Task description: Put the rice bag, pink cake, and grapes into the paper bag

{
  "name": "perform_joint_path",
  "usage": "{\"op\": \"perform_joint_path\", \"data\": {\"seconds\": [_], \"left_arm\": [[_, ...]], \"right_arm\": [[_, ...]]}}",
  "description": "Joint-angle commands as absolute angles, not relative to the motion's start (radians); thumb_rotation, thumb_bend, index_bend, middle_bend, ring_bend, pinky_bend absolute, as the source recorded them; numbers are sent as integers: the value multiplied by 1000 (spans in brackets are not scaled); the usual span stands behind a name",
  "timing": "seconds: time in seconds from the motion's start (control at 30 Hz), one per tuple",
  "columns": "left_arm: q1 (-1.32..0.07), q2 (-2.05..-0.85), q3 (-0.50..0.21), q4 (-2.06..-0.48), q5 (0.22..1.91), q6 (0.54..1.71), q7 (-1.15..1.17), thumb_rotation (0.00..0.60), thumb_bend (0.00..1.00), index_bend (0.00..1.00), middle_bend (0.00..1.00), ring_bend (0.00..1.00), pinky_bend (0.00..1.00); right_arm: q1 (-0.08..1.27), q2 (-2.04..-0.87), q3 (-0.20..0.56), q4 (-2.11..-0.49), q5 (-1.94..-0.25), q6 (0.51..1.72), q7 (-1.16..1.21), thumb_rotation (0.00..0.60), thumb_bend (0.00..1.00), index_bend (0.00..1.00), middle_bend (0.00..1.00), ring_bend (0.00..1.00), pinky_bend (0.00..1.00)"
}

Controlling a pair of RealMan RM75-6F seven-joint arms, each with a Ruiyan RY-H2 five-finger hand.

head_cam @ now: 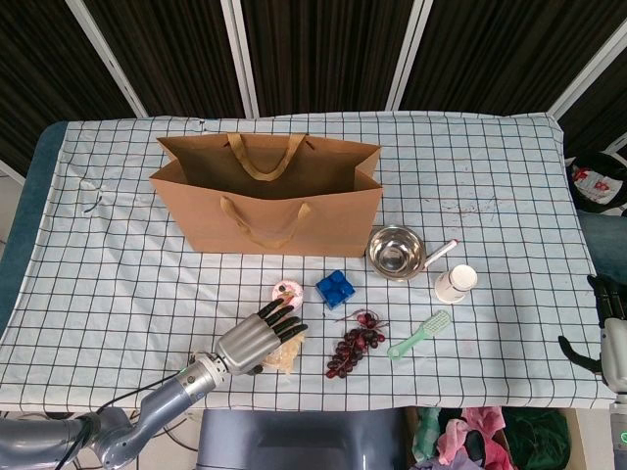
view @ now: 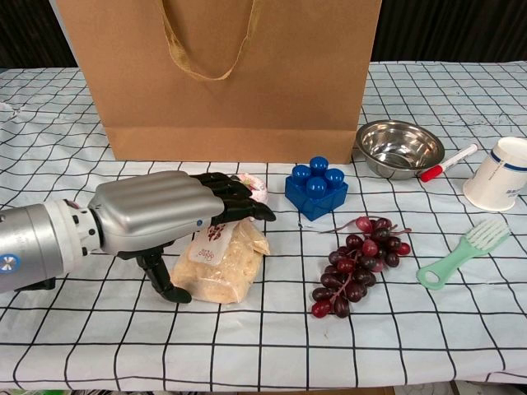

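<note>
- The left robot hand (view: pixel 169 218) hovers directly over the rice bag (view: pixel 224 262), fingers stretched forward and apart, thumb hanging down at the bag's left edge. It holds nothing; whether the thumb touches the bag cannot be told.
- The right robot hand (head_cam: pixel 609 323) sits at the counter's right edge, well apart from all task items. It is open and holds nothing.
- The rice bag lies flat on the counter (head_cam: pixel 118 294) near the front edge, long axis running from the front edge toward the paper bag (head_cam: pixel 269 201), roughly in line with the left fingers.
- The cake (head_cam: pixel 287 290) stands just beyond the rice bag, at the left fingertips, between rice bag and paper bag.
- The grapes (view: pixel 354 263) lie to the right of the rice bag, apart from it, cluster angled front-left to back-right.
- The paper bag stands upright behind these items, mouth open upward, handles hanging down. None of the three items is in it.
- Judgement: the left robot hand is nearer to all three items; the rice bag is the likely first grasp, requiring a descent and closure across its short axis.
- Clearance: a blue block (view: pixel 316 188) stands between cake and grapes. A bowl (view: pixel 398 147), cup (view: pixel 499 174), pen (view: pixel 449 162) and brush (view: pixel 465 251) occupy the right side. The path from rice bag up to the bag mouth passes over the cake.
</note>
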State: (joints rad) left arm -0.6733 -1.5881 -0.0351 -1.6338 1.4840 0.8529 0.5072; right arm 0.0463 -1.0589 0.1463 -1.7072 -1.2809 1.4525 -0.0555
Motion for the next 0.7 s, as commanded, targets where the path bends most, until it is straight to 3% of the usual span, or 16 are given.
{"op": "perform_joint_path", "data": {"seconds": [0.03,0.7], "left_arm": [[-675,-1594,-32,-1627,1479,857,513,600,66,107,148,29,26],[-699,-1631,-23,-1565,1457,868,507,600,107,106,182,40,27]], "right_arm": [[46,-1058,146,-1707,-1283,1454,-53,600,205,70,68,187,229],[49,-1060,144,-1706,-1283,1448,-58,600,205,70,68,187,229]]}}
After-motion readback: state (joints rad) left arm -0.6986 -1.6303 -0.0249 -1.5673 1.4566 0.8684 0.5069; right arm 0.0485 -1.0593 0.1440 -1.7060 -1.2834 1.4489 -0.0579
